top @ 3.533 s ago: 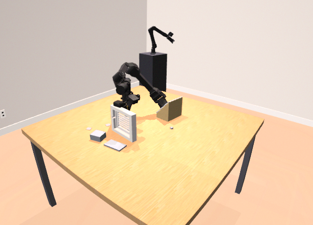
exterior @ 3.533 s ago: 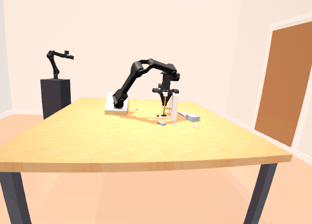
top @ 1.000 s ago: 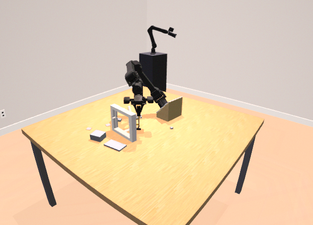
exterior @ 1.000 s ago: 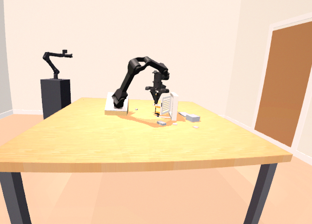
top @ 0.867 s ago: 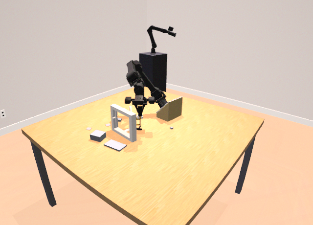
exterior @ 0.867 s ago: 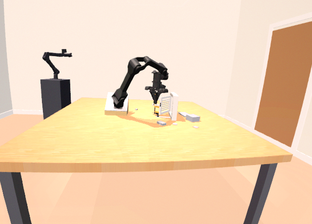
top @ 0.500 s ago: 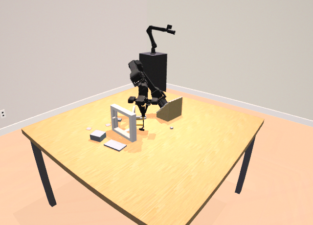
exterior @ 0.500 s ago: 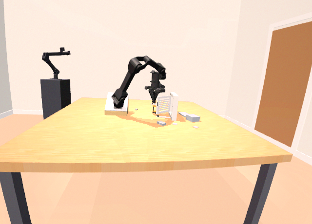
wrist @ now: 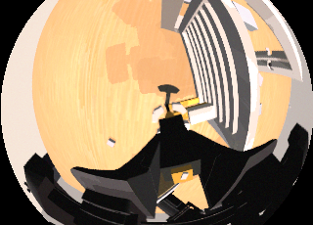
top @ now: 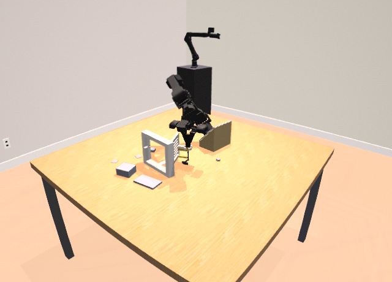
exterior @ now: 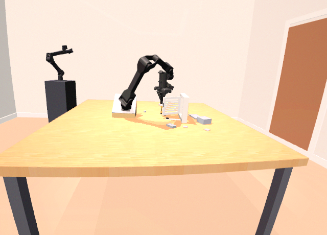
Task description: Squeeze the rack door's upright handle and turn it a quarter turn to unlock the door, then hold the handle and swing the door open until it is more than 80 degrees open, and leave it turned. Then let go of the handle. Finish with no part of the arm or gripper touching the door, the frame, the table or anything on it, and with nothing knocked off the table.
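Pinching the upright handle [top: 188, 154] [wrist: 168, 98] in the closed-in gripper [top: 188, 145] [exterior: 161, 103] [wrist: 174, 135], beside the white, slatted door [top: 176, 149] [exterior: 172, 106] [wrist: 210, 64]. Runs vertically along its long axis, down to a flared foot above the wood-grained table [top: 240, 193] [exterior: 153, 142] [wrist: 73, 78]. Looks slender and black, near yellow and white bars reaching from the door.

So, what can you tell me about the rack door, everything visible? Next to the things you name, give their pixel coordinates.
The rack door [top: 176, 146] [exterior: 172, 98] [wrist: 234, 64] is a white, rigid-looking panel with horizontal slats and yellow parts on its handle side. It stands upright, swung well out from its white frame [top: 169, 159] [exterior: 184, 108] [wrist: 171, 12]; the exact angle is unclear. The fingers [top: 188, 140] [exterior: 161, 99] grip its handle [top: 188, 155] [wrist: 168, 97].
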{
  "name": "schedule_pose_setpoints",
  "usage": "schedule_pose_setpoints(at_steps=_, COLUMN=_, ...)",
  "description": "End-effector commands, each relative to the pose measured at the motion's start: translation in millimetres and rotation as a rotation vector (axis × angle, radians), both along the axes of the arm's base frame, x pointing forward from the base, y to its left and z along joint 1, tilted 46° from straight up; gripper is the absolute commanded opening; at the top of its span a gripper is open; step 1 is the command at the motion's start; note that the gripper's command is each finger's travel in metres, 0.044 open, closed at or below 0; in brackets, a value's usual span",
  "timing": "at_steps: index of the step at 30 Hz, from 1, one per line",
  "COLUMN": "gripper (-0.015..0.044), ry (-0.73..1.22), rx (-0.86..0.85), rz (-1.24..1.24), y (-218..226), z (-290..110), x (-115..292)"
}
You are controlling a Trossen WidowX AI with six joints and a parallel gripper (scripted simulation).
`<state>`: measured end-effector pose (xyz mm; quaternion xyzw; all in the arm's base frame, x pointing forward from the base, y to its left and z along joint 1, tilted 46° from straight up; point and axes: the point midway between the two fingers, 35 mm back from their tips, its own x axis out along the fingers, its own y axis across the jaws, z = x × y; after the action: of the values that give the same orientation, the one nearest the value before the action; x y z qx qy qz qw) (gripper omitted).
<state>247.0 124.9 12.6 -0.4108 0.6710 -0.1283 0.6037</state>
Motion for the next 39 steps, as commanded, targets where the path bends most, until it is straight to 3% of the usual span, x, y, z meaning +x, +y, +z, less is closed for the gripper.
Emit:
schedule_pose_setpoints(at_steps=1, gripper=0.0015, ry=-0.056, rx=0.008, rz=-0.057, y=5.3, z=-5.3, x=-0.5)
schedule_pose_setpoints(at_steps=30, gripper=0.0015, ry=-0.408, rx=0.046, rz=-0.409, y=54.6, z=-52.5, x=6.1)
schedule_pose_setpoints(at_steps=39, gripper=0.0015, ry=-0.416, rx=0.047, rz=-0.418, y=55.8, z=-53.7, x=6.6)
